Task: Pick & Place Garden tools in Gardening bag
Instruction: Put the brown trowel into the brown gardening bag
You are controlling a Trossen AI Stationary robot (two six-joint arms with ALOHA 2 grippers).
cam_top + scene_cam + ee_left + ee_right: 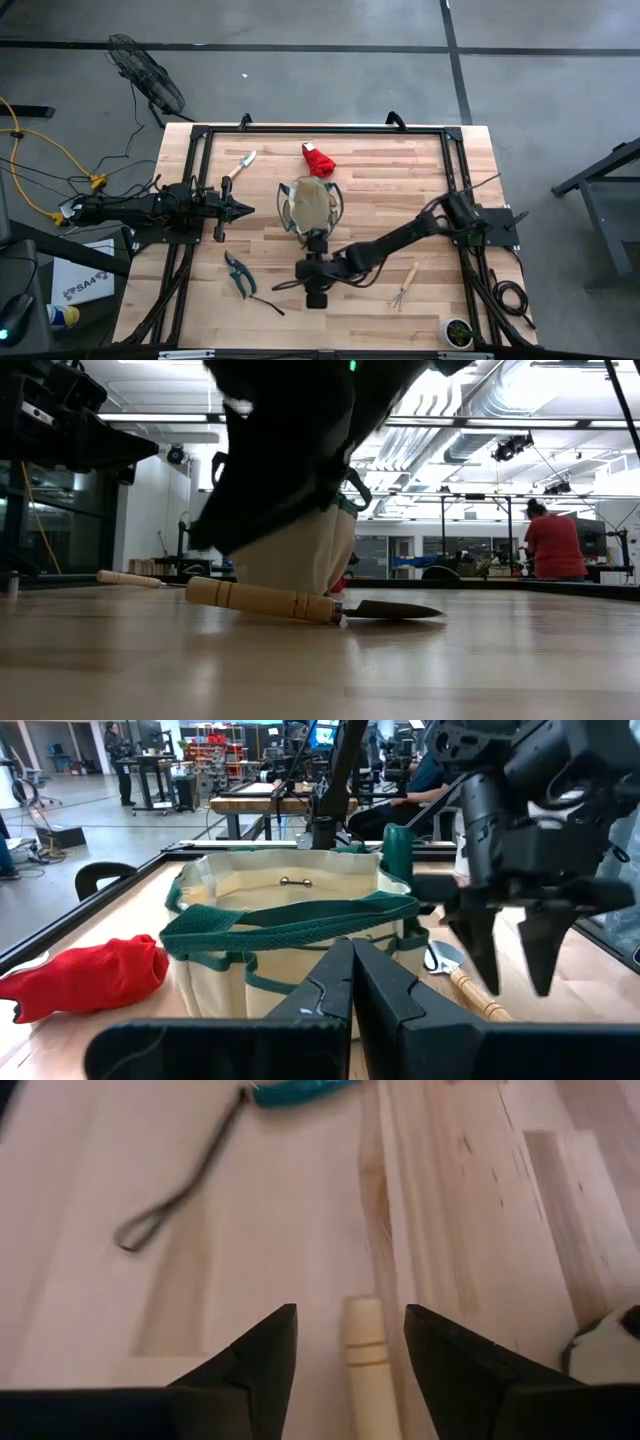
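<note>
We see the left tool (pixel 243 210) at nine o'clock, fingers together, empty. The pruning shears (pixel 238 275) lie at seven. Mid-surface (pixel 400 175) stands the gardening bag (pixel 309 205) — red glove (pixel 318 158) at twelve of it. Just at its six the right tool (pixel 345 1342), fingers apart, straddles a wooden-handled trowel (pixel 300 602) (not clamped). A hand rake (pixel 404 287) lies at five.
</note>
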